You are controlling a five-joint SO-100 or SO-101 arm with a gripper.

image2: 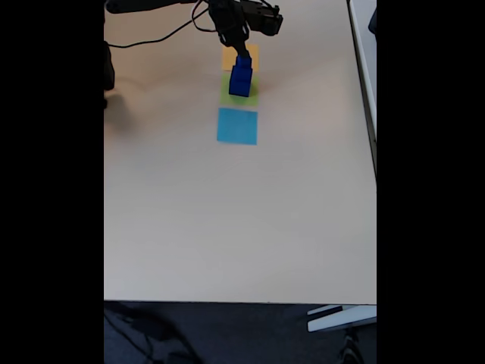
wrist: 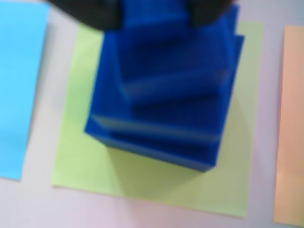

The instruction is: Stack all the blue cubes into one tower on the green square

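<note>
Filling the centre of the wrist view, the blue cubes (wrist: 161, 90) stand as one tower on the green square (wrist: 237, 156), between a light-blue patch (wrist: 19, 85) at left and an orange patch (wrist: 290, 123) at right. At the top of the fixed view, on the table (image2: 242, 220), the claw (image2: 242, 58) meets the tower's top cube; it is clamped on that cube.

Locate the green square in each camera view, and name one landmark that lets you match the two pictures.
Wrist view: green square fills the centre, under the stack of blue cubes.
Fixed view: green square sits top centre, beneath the stack.
Shared landmark: the light-blue square beside it.
</note>
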